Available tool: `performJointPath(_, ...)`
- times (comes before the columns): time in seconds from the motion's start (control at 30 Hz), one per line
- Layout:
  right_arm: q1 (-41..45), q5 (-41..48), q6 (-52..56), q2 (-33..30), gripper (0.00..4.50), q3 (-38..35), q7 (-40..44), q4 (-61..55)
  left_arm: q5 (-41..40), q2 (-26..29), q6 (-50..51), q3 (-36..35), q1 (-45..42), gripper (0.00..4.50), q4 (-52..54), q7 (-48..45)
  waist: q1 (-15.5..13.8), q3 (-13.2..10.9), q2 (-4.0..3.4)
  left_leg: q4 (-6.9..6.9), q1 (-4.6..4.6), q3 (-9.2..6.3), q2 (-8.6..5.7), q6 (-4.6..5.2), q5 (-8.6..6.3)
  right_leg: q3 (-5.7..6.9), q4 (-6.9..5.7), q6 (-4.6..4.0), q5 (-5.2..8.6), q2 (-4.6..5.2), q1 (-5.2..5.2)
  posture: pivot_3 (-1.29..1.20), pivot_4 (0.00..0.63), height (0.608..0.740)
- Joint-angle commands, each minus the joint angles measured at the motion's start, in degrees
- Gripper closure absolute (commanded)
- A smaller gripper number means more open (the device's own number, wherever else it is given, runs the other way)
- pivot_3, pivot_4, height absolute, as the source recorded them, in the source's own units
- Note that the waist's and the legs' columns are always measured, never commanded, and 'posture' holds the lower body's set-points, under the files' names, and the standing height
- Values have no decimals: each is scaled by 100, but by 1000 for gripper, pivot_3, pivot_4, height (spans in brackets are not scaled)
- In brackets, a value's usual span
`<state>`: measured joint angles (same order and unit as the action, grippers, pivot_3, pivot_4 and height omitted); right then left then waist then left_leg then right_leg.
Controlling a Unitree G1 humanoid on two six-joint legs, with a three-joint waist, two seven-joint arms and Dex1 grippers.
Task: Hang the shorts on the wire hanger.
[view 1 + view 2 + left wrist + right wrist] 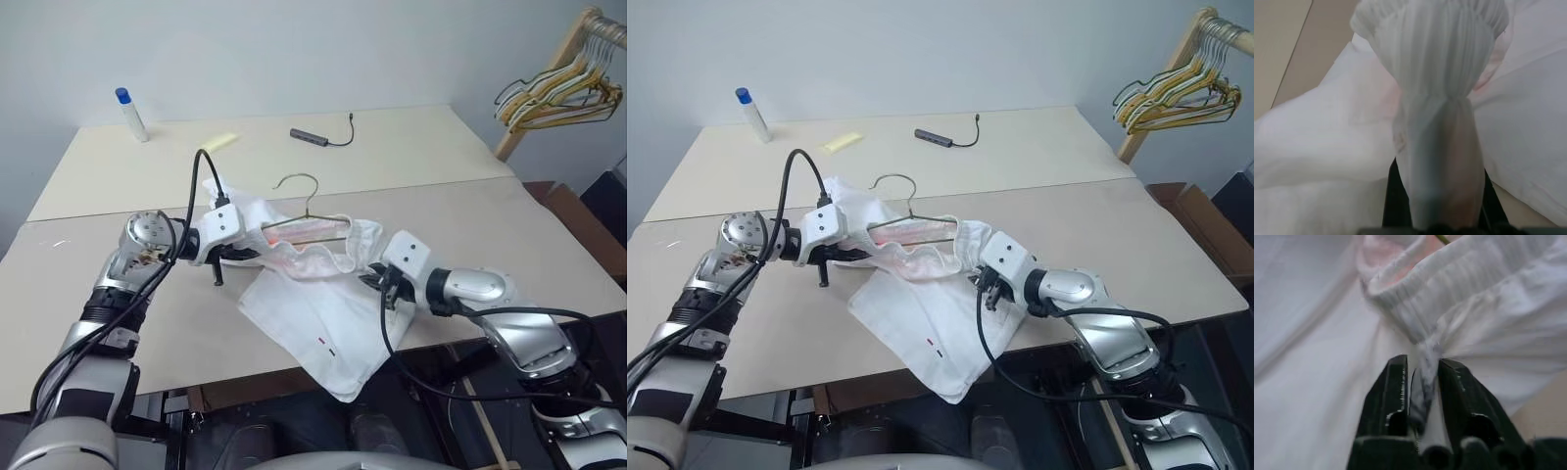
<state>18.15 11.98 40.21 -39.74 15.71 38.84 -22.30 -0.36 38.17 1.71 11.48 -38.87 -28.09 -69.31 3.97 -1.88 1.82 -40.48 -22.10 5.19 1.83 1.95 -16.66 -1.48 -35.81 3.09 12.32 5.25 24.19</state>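
Note:
The white shorts [313,318] lie crumpled near the table's front edge, one leg drooping over it. The wire hanger [306,227] rests on them, its lower bar inside the opened waistband and its hook [297,183] pointing away from me. My left gripper [241,255] is shut on the left end of the waistband; in the left wrist view gathered fabric [1435,73] bunches between its black fingers [1393,196]. My right gripper [377,281] pinches the right end of the waistband; in the right wrist view a fold of fabric [1474,293] sits between its fingers [1395,382].
At the back of the table [441,225] are a blue-capped white bottle [130,113], a yellow slip [217,142] and a grey adapter with a cable [312,137]. A wooden rack with bunched coloured hangers [558,96] stands at the far right.

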Motion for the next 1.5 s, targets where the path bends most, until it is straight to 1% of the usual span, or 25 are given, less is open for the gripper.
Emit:
performJointPath(0.03,38,137,-239,-282,1931,-486,346,-121,-187,66,-7,-242,-215,4500,150,-20,-1,0,0,0,-1,0,0,0,0,0,1,0,0,-1,0,-69,0,740)
performJointPath(0.1,65,648,-328,-597,1316,-1013,964,-149,-185,108,-53,-245,-209,4500,174,-111,-11,0,0,0,0,-1,0,0,0,0,1,0,0,-1,-1,-65,0,740)
performJointPath(0.17,297,1074,-292,-780,1316,-1520,1315,-55,-194,167,-123,-234,-198,4500,197,-248,-16,0,0,0,1,-2,0,0,0,1,3,0,0,-1,-3,-64,0,740)
performJointPath(0.2,479,1147,-290,-805,1316,-1639,1362,71,-193,190,-160,-220,-195,4500,206,-307,-14,0,0,0,1,-3,0,0,0,1,2,0,0,0,-3,-66,0,740)
performJointPath(0.27,786,1102,-340,-809,1316,-1642,1381,324,-194,204,-209,-192,-202,4500,212,-376,25,0,0,0,10,-1,1,0,0,-1,2,0,0,-1,-7,-70,0,740)
performJointPath(0.3,939,1012,-397,-801,1316,-1562,1406,464,-203,201,-226,-180,-209,4500,218,-415,27,0,0,0,15,0,2,0,0,-2,0,-1,0,-3,-8,-72,0,740)
performJointPath(0.4,1575,461,-748,-669,1316,-874,1586,1112,-227,111,-260,-137,-271,4500,238,-507,28,0,0,2,14,0,5,0,0,-1,-3,-5,2,-6,-6,-77,0,740)
performJointPath(0.47,1809,258,-943,-599,1316,-574,1761,1397,-216,59,-268,-127,-312,4500,227,-516,24,0,0,2,9,3,4,0,0,-1,-2,-5,2,-4,-4,-77,0,740)
performJointPath(0.6,2469,-426,-1374,-230,1316,313,2136,2387,-203,-73,-320,-83,-445,4500,189,-601,19,0,-1,0,-1,4,1,-1,0,-1,-3,-5,2,-3,4,-67,0,740)
performJointPath(0.7,2821,-764,-1594,25,1316,620,2241,3025,-201,-117,-359,-53,-482,4500,217,-665,21,0,-1,-2,-3,4,2,-1,1,1,-4,-5,2,-3,4,-61,0,740)
performJointPath(0.73,2908,-777,-1650,91,1693,640,2334,3175,-202,-125,-360,-50,-487,4500,235,-678,18,0,-1,-2,-2,4,2,-2,1,1,-4,-5,2,-3,5,-53,0,740)
performJointPath(0.77,2954,-770,-1709,123,1882,634,2457,3255,-205,-132,-359,-51,-491,4500,248,-686,17,0,-1,-2,-3,2,2,-2,1,3,-7,-5,2,-3,5,-53,0,740)
performJointPath(0.8,2986,-777,-1738,137,2249,633,2562,3308,-206,-137,-361,-53,-494,4500,255,-690,16,0,-1,-2,-4,2,2,-2,1,3,-8,-5,2,-3,5,-50,0,740)
performJointPath(0.87,2988,-816,-1828,126,2847,608,2686,3349,-204,-140,-368,-55,-499,4500,253,-697,16,0,-1,-2,-8,0,2,-2,2,5,-15,-5,1,-3,6,-49,0,740)
performJointPath(1.0,2868,-724,-1809,-13,4232,449,3006,3236,-212,-125,-439,-75,-520,4500,207,-723,14,0,-1,-2,-9,-2,2,-2,2,6,-19,-4,1,-2,6,-57,0,740)
performJointPath(1.03,2820,-702,-1787,-52,4482,405,3062,3189,-220,-125,-463,-87,-540,4500,172,-728,11,0,-2,-2,-9,-3,3,-2,2,8,-18,-4,1,-2,6,-57,0,740)
performJointPath(1.07,2773,-677,-1727,-77,4482,353,3089,3137,-240,-131,-486,-105,-559,4500,141,-738,11,0,-2,-2,-9,-5,3,-2,2,9,-18,-4,1,-2,6,-61,0,740)
performJointPath(1.2,2477,-437,-1212,-230,4500,42,3107,2764,-544,-198,-432,-284,-685,3380,-20,-914,3,0,-2,-7,-11,-8,4,-2,2,14,-17,-4,1,-1,3,-77,0,740)
performJointPath(1.3,2016,-77,-695,-478,4500,-356,3076,2237,-716,-158,-362,-490,-825,2417,-209,-857,5,0,-2,-17,-20,-14,4,-2,1,20,-17,-4,1,1,6,-90,0,740)
performJointPath(1.33,1770,84,-473,-582,4500,-571,3021,2004,-748,-113,-390,-599,-883,2036,-348,-752,9,0,-2,-18,-21,-15,3,-2,1,21,-17,-4,1,2,5,-97,0,740)
performJointPath(1.37,1540,235,-253,-668,4500,-778,2949,1797,-768,-67,-399,-699,-935,1839,-473,-658,1,0,-2,-19,-21,-16,3,-1,1,22,-16,-4,2,2,4,-100,0,740)
performJointPath(1.4,1329,373,-39,-731,4500,-982,2858,1612,-799,-19,-432,-782,-985,1491,-598,-613,5,0,-2,-20,-24,-20,3,-1,1,27,-14,-4,2,2,4,-100,0,740)
performJointPath(1.5,605,805,744,-836,4500,-1810,2412,1036,-1024,-135,-516,-1263,-1130,519,-816,-19,3,0,-1,-22,-23,-24,4,-1,1,31,-7,-4,2,3,3,-111,0,740)
